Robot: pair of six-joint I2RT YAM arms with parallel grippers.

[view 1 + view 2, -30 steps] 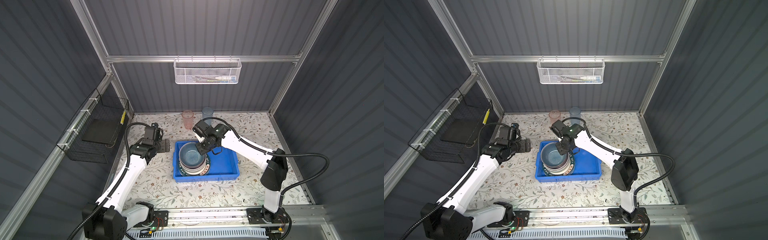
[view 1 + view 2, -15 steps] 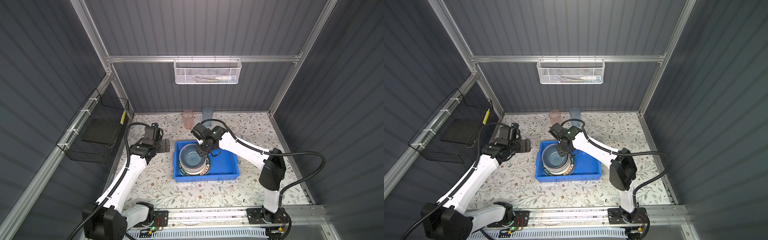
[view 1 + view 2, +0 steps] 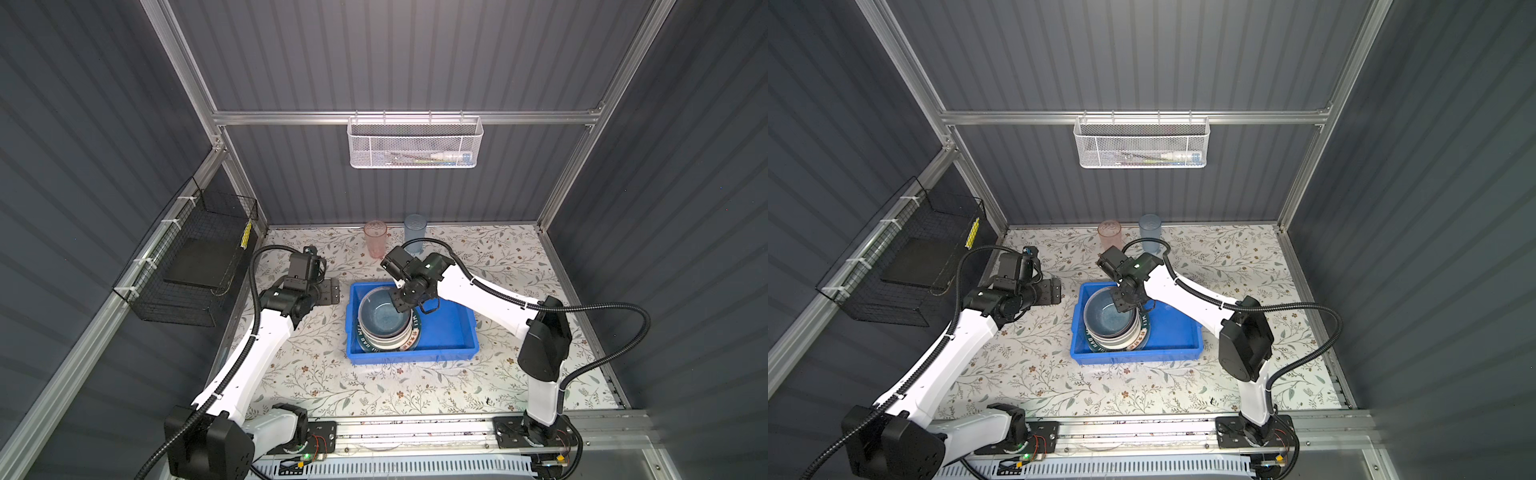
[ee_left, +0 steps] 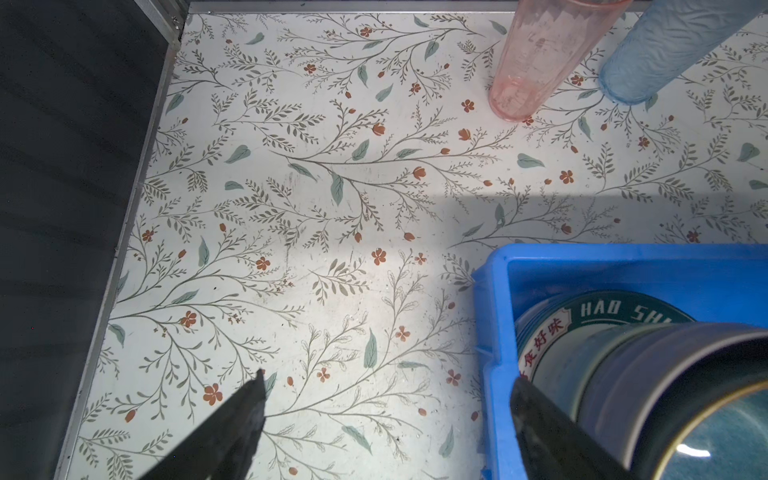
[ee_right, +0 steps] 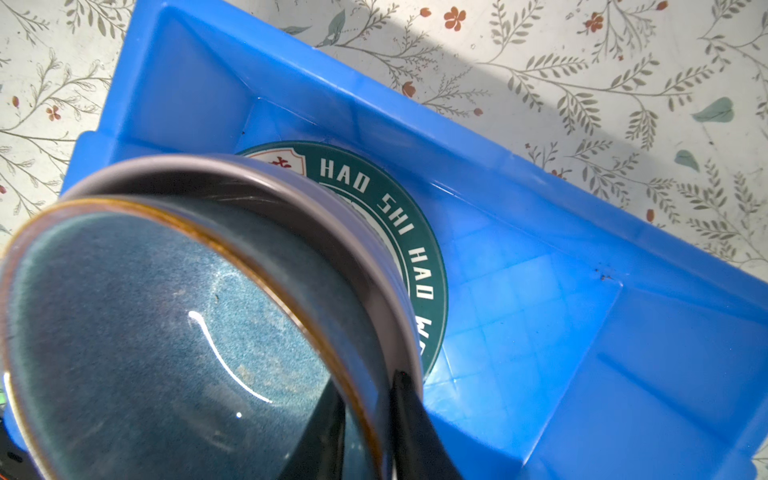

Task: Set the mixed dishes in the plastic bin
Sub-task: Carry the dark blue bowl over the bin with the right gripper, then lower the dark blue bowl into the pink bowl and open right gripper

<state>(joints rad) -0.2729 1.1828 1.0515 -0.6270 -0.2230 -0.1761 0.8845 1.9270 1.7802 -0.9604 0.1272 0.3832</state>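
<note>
Right wrist view, dark-blue bowl [image 5: 145,332] rim between right end effector [image 5: 368,395] fingers, clamped or loose cannot tell.

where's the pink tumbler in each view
In a top view: pink tumbler upright, beyond the blue plastic bin's far rim.
In a top view: pink tumbler, same place.
Left wrist: tumbler at the picture's upper edge.
Right wrist: not in it.
Shared landmark: the blue plastic bin.

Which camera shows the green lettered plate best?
The right wrist view: the green lettered plate is close, its rim words readable beside the stacked bowls. The left wrist view shows a shorter arc; in both top views only a small crescent shows under the bowls.
</note>
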